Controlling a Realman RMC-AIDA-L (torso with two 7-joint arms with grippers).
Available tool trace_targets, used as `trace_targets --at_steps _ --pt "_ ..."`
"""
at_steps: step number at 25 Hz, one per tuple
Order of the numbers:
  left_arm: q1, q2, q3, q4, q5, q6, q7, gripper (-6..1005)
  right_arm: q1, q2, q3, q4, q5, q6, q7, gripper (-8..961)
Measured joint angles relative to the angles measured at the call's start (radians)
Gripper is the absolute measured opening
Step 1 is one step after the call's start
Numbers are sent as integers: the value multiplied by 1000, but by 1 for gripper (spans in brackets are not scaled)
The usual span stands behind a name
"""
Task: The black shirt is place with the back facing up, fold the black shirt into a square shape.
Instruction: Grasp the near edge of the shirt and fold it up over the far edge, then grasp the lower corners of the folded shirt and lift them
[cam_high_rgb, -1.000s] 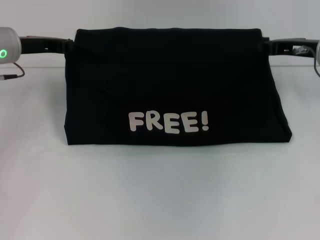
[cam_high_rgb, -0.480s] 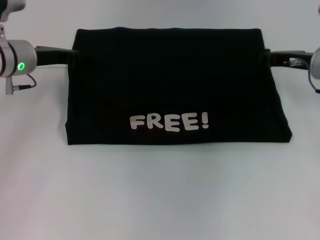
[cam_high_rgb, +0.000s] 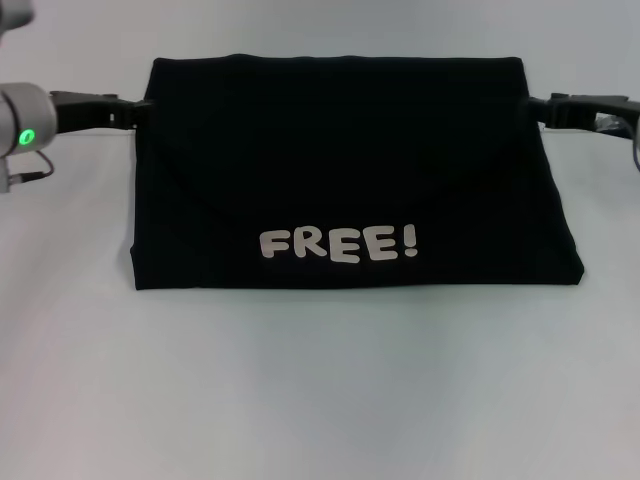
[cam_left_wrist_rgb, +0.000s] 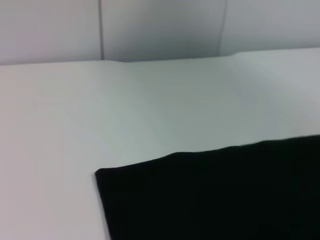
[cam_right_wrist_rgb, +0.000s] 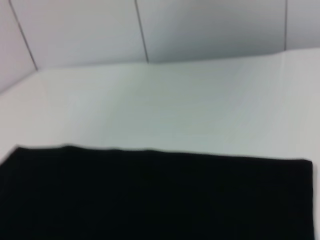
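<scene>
The black shirt (cam_high_rgb: 340, 170) lies folded into a wide flat block on the white table (cam_high_rgb: 320, 390), with cream letters "FREE!" facing up near its front edge. My left gripper (cam_high_rgb: 138, 108) is raised at the shirt's far left corner, right at the cloth's edge. My right gripper (cam_high_rgb: 540, 106) is at the far right corner, just off the fabric. The left wrist view shows a corner of the black shirt (cam_left_wrist_rgb: 215, 195) lying flat on the table. A straight edge of the black shirt (cam_right_wrist_rgb: 150, 195) fills the lower part of the right wrist view.
The white table (cam_left_wrist_rgb: 100, 110) runs back to a pale panelled wall (cam_right_wrist_rgb: 200, 30). A dark cable (cam_high_rgb: 25, 172) hangs off the left arm near the table's left side.
Both arms have drawn outward a little from the shirt's far corners. The shirt itself stays flat and has not shifted.
</scene>
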Motion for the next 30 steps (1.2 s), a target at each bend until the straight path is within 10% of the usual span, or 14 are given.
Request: trace_targets --at_steps 12,19,30 --pt "249 -34 2 321 -71 702 -116 740 -176 -6 -9 -54 176 -523 -122 792" --pt "342 -54 26 311 -74 710 -59 948 -195 2 -17 -53 176 -576 -142 841" --pt "324 -99 125 220 -73 438 -37 948 -196 14 -17 -49 178 -575 -139 837"
